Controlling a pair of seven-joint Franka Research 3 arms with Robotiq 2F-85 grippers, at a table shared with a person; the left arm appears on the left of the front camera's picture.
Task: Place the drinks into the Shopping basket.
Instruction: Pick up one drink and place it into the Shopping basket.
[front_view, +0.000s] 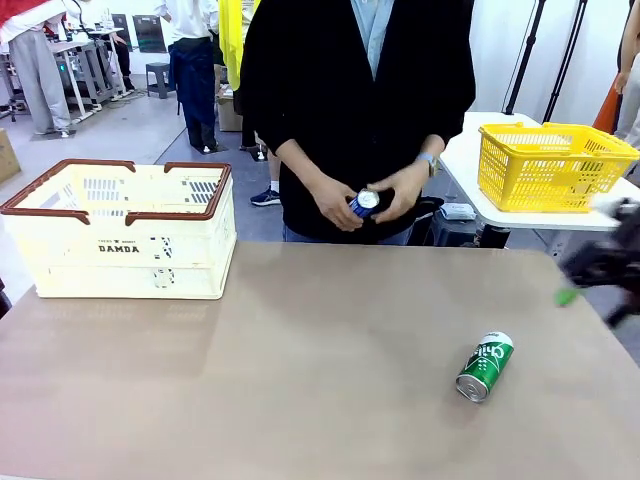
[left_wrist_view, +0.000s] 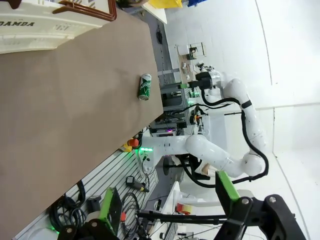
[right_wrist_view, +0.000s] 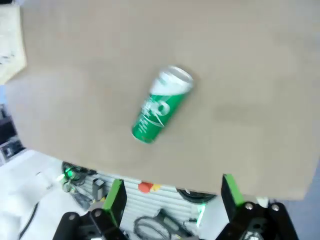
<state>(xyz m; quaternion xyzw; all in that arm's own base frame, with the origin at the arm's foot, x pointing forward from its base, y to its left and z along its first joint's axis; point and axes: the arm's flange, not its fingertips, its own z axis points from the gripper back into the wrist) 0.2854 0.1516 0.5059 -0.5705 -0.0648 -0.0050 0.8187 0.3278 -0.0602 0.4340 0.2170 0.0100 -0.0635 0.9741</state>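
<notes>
While the green can (front_view: 485, 367) lies on its side well right of the basket (front_view: 120, 250), the blue can (front_view: 363, 203) is in the person's hands (front_view: 335, 200), also right of it. The left gripper (left_wrist_view: 167, 200) and right gripper (right_wrist_view: 172, 192) both gape wide, empty. Light, smooth and likely to roll, the green can probably wants pinching across its middle.

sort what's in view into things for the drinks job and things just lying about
For the job:
- green can, on its side on the table
- blue can, in the person's hands
- cream DAMDA basket, at the table's left end

Just lying about:
- yellow mesh basket, on the white side table beyond
</notes>
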